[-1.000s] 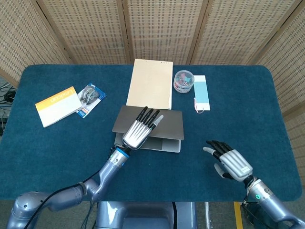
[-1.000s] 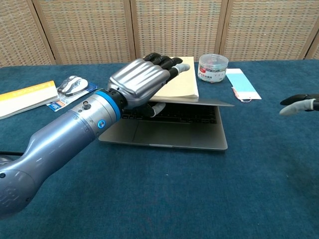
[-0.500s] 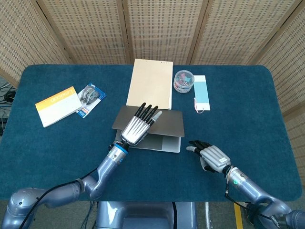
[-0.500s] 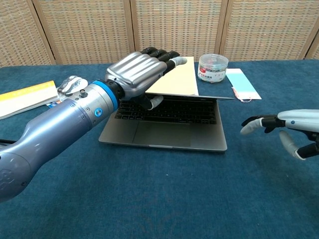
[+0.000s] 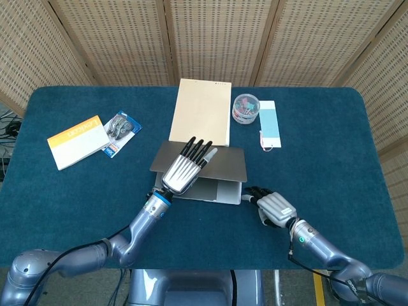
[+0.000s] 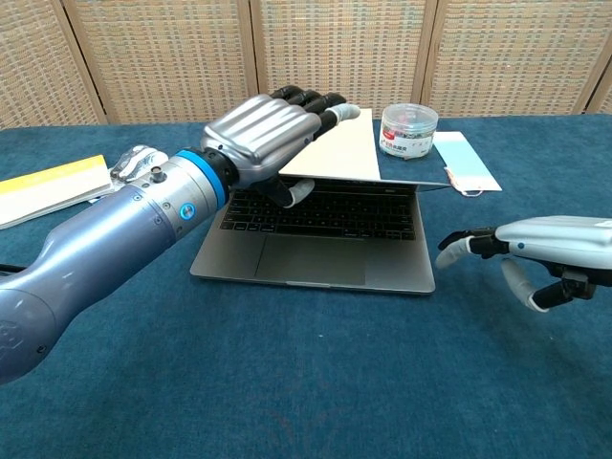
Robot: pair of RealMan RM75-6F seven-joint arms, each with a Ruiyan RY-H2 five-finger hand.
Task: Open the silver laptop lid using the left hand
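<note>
The left hand (image 6: 263,139) has the lid (image 5: 210,162) of the silver laptop (image 6: 316,253) pinched at its front edge: fingers flat on top, thumb tucked under just above the keyboard. The lid sits higher than it did a second ago, when it lay nearly level over the keys; now more rows of the keyboard show, though the screen is nowhere near upright. I judge the opening well begun but less than half done; the hand must keep swinging the edge up and back toward twelve o'clock.

The laptop lies mid-table on the blue cloth (image 5: 76,204). Its base has not slid, so far as I can tell.

The bigger change is at four o'clock from the laptop. The right hand (image 6: 545,253), fingers spread and holding nothing, has come in from the table's near right edge to just beside the base's front right corner. From the chest view its fingertips look a shade clear of the metal, but I can't swear to that. It may be readying to steady the base.

Behind the laptop at twelve o'clock lies a tan notebook (image 5: 203,111), with a tub of clips (image 5: 246,108) and a pale blue card (image 5: 269,121) at one o'clock. Out at ten o'clock sit a yellow booklet (image 5: 76,140) and a small packet (image 5: 121,131).
</note>
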